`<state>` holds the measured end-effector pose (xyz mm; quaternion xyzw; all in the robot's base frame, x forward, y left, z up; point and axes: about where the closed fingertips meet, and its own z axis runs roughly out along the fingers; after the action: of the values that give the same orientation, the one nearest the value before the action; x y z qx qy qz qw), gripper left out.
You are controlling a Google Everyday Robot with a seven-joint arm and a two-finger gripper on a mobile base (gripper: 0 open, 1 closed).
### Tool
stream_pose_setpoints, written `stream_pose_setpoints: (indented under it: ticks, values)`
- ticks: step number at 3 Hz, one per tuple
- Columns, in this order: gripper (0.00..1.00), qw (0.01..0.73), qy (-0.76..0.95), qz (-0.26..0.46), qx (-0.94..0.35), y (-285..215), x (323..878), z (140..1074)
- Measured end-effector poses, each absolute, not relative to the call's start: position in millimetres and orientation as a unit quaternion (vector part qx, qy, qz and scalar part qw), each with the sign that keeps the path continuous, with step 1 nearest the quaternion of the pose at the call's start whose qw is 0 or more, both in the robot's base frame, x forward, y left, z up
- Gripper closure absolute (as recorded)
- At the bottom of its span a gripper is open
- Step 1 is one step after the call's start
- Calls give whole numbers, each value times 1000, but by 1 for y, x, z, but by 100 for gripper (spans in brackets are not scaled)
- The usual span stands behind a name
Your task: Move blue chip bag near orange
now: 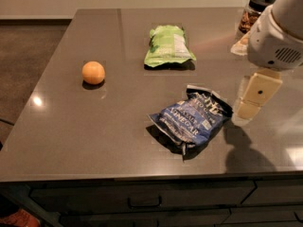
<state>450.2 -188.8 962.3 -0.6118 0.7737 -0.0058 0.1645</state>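
We're seeing a smooth, glossy grey countertop [71, 141]. The blue chip bag [191, 119] is lying flat near the front edge, right of centre: crinkled dark-blue foil w/ white lettering. The gripper [254, 97] is hovering just beside it at right; it's wide open. The orange [93, 73], small & round, is sitting well apart at left, bare countertop between. A light-green bag [168, 46] is lying further back.

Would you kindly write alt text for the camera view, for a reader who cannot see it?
A blue chip bag lies near the front edge of a grey countertop, and the robot's gripper hangs just to its right. An orange sits at the left, a light-green chip bag lies farther back, and a lidded jar stands at the back right.
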Motion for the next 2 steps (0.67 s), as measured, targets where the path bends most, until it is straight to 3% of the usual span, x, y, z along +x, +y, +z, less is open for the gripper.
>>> stream_pose_setpoints:
  ticks: [2]
  values:
    - [0, 148, 747, 44, -646, -144, 469, 907]
